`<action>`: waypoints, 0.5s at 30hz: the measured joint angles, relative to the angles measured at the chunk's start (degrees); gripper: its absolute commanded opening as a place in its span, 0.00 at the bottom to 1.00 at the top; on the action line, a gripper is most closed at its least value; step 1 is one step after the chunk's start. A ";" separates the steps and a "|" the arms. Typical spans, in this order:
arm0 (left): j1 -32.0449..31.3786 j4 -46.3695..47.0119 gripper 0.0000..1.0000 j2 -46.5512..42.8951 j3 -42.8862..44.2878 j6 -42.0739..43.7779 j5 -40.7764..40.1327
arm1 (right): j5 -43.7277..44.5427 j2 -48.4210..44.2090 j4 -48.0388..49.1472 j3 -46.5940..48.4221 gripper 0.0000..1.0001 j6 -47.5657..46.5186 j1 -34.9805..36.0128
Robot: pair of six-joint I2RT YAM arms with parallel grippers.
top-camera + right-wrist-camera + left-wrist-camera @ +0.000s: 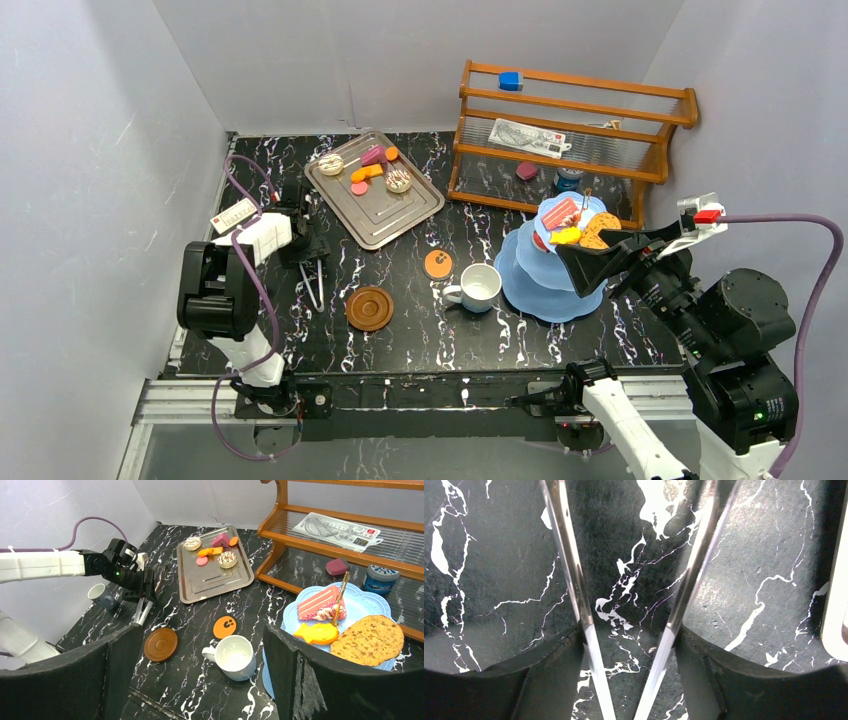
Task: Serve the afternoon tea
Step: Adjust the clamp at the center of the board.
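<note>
**Left arm on the tongs, right arm wide open by the stand**

My left gripper (626, 640) sits low over the black marble table (420, 340). Its jaws are closing around the metal tongs (573, 580), with one tong arm against each finger's inner face and the two arms spreading apart beyond them.

My right gripper (577, 268) hangs beside the light-blue three-tier stand (540, 295), jaws spread wide with nothing between them. On the stand's top tier I see a pink cake slice (320, 602), a yellow pastry (315, 633) and a big cookie (370, 640).

The white mug (480, 287) stands on the table just left of the stand. The brown saucer (369, 308) lies bare further left, apart from the mug. A grey mug (102, 596) sits behind the left arm. The other toy pastries (366, 172) lie on the silver tray (385, 215) at the back.
</note>
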 measured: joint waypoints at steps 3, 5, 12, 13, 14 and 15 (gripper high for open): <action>0.00 0.24 0.55 0.07 0.07 0.17 0.02 | 0.00 0.00 0.00 0.00 0.98 -0.15 0.00; 0.00 0.13 0.54 0.11 0.20 0.31 0.04 | 0.00 0.00 0.00 0.00 0.99 -0.20 0.00; 0.00 -5.11 0.51 -0.20 1.73 1.75 -0.02 | 0.02 0.00 0.00 0.00 0.99 -0.59 0.00; 0.00 -6.64 0.51 -0.48 2.34 2.08 -0.04 | 0.00 0.00 0.00 0.00 0.99 -0.59 0.00; 0.00 -8.07 0.51 -0.98 3.13 2.38 -0.04 | 0.00 0.00 0.00 0.00 0.99 -0.59 0.00; 0.00 -9.40 0.51 -1.62 4.09 2.78 -0.02 | 0.00 0.00 0.00 0.00 0.99 -0.59 0.00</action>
